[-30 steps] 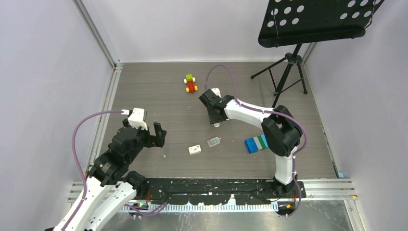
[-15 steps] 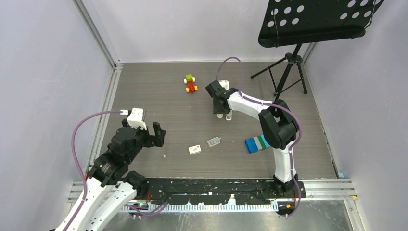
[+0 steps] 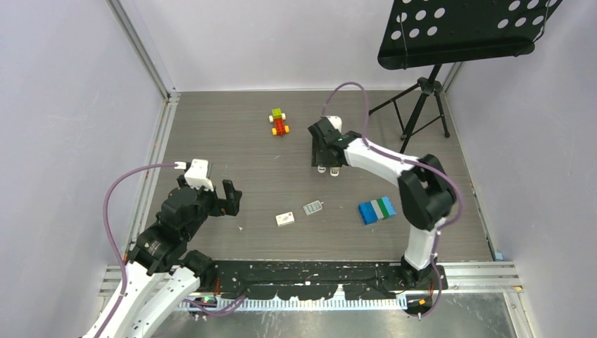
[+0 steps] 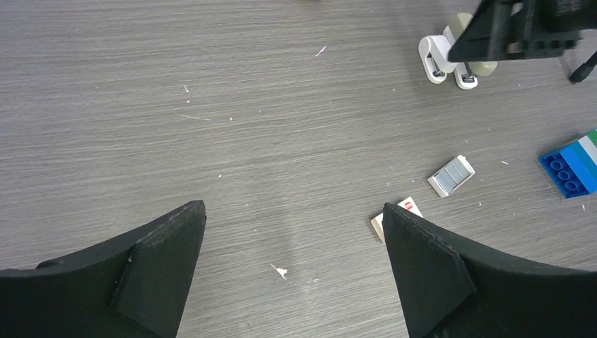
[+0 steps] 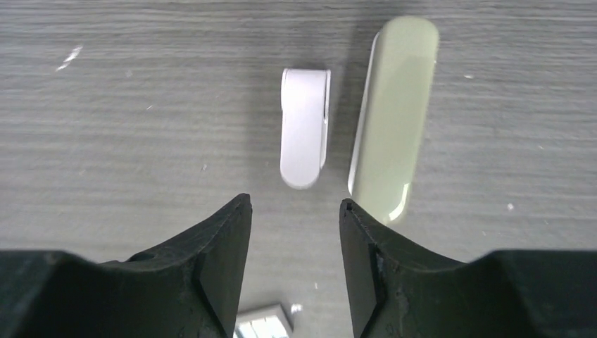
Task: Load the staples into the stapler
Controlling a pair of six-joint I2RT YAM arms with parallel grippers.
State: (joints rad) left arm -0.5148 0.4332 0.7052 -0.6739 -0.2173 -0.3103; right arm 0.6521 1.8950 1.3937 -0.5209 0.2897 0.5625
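Observation:
The stapler [image 5: 393, 116], a slim bar with a grey-beige top, lies on the floor beside a shorter all-white object [image 5: 304, 127]. My right gripper [image 5: 294, 204] is open and empty just above and short of them; the top view shows it [image 3: 325, 159] over the stapler [image 3: 335, 170]. The silvery staples block [image 3: 312, 207] and its white carton [image 3: 285, 219] lie nearer the bases. In the left wrist view the staples [image 4: 451, 176] and carton [image 4: 400, 211] lie ahead to the right. My left gripper [image 4: 294, 211] is open and empty above bare floor.
A blue-green-white box [image 3: 376, 210] lies right of the staples. A small coloured brick toy [image 3: 279, 122] sits at the back. A black music stand [image 3: 422, 98] stands at the back right. Walls close in both sides.
My right gripper has moved slightly back and up, still over the stapler and the white object. The left arm has barely moved.

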